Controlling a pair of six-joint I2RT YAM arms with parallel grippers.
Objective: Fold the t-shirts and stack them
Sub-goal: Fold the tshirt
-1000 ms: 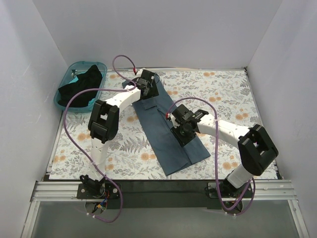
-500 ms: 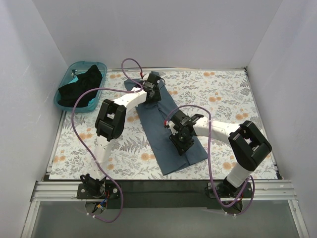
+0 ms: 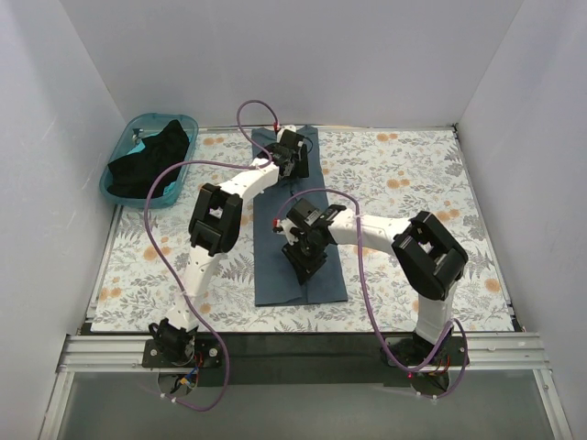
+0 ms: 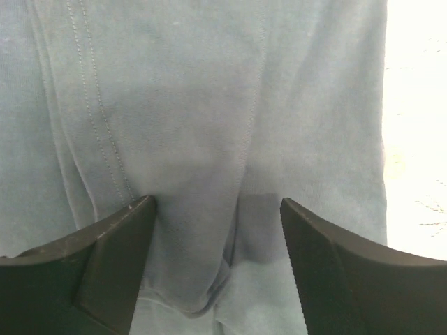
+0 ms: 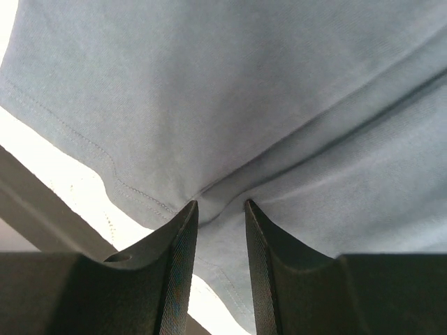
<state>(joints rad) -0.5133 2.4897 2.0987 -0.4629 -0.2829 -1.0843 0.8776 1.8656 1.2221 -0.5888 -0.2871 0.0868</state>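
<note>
Mid-frame, blue tee (image 3: 275, 275) folded to strip: right gripper (image 5: 220, 209) part open on it, left gripper (image 4: 216, 209) apart; black tee (image 3: 151, 151) unfolded in basket (image 3: 160, 117).

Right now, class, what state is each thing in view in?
blue-grey shirt, folded into a long strip, lying flat.
black shirt, unfolded, bunched in the basket.
basket, holding the black shirt.
left tool, open, on the blue-grey shirt.
right tool, part open, on the blue-grey shirt.
</note>
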